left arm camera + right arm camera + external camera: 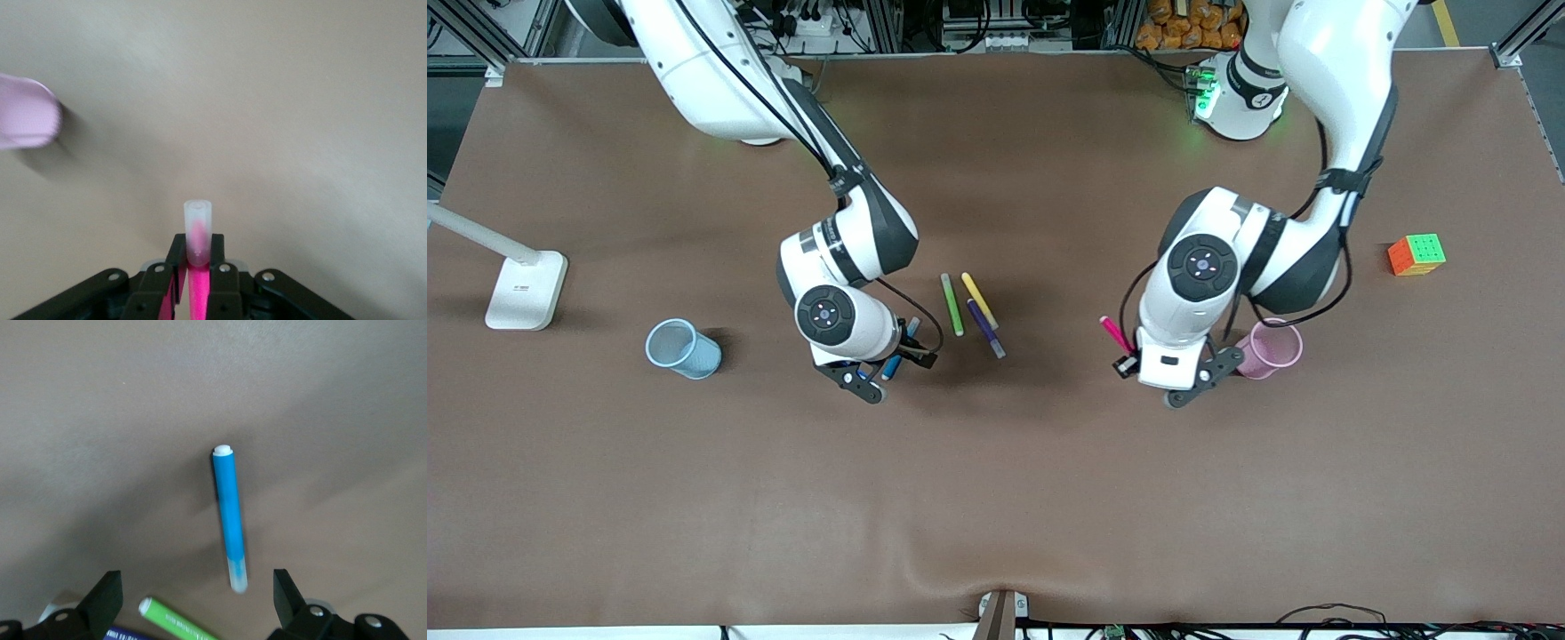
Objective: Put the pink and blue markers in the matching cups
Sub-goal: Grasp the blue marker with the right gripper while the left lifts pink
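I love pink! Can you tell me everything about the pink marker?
The pink marker is a slim magenta pen that looks plastic, with a pale see-through cap. The left gripper is shut on it, its fingers pressing both sides below the cap. It is lifted off the brown table, tilted, close beside the pink cup, not yet in it.

A broad desk point(996, 498) covered in a matte brown mat fills nearly the whole front view, its covering slightly rippled near the bottom centre of the frame. At the left edge stands a white lamp with a flat rectangular base point(527, 290) and a slanting stem. Along the top of the frame run grey aluminium frame rails point(1009, 27) with dark cables, and an orange heap point(1192, 22) sits at upper right. Lighting is even and soft.
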Available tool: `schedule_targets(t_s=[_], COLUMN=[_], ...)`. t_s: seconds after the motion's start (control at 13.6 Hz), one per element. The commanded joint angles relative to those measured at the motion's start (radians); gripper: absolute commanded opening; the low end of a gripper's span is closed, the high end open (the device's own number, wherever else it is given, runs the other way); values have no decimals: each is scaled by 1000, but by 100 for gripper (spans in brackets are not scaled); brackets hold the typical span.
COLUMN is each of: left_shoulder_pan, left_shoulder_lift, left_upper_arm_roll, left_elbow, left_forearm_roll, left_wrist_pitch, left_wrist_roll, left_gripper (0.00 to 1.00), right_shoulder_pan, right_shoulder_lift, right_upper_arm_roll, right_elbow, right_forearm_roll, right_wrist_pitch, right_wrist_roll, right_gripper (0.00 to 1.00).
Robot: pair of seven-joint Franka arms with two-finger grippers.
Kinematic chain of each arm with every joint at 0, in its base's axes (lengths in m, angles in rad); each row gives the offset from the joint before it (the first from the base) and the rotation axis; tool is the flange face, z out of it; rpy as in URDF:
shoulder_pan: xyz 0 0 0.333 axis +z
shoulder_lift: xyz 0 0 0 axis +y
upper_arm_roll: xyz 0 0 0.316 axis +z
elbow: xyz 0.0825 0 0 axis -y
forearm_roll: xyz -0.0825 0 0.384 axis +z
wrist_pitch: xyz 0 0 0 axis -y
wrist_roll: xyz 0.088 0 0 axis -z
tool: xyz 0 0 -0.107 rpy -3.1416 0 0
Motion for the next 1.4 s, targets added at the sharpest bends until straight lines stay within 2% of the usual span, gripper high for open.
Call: schedule_targets(t_s=[0.0,0.15,0.29,0.52,0.66,0.88,1.03,1.18,1.33], left_shoulder_pan=[29,50,69,89,96,109,130,152,172], left_shoulder_lift=[-51,-71,-88,-108,-120,-146,-151,-149,-146], left_upper_arm_roll=[-1,-1,1,-1,-1,-1,-1,-1,-1], left_elbow=[-25,-26,-29,-40,-66,-124,-140,-155,-174], left_forearm_roll=[68,105,151,242,288,351,366,398,441], left_wrist_pitch=[-49,-76,-109,-171,-175,-173,-173,-173,-172], left_wrist_roll=[-12,-14,-30,-78,-115,-165,-181,-198,-211], left_gripper=[12,12,13,13,13,13,12,12,12], right_shoulder_pan=[26,34,26,15,6,-21,-37,-34,-37], right_shoulder_lift=[10,25,28,42,59,82,82,82,82], right_upper_arm_roll=[-7,-7,-7,-9,-12,-12,-10,-10,-10], right_elbow=[-18,-20,-20,-15,-15,-12,-15,-15,-14], right_forearm_roll=[-45,-96,-102,-107,-107,-119,-114,-111,-108], right_wrist_pitch=[33,51,51,68,98,131,129,126,128], right_wrist_roll=[-14,-55,-162,-181,-182,-214,-233,-233,-232], right_gripper=[100,98,89,76,75,60,54,39,34])
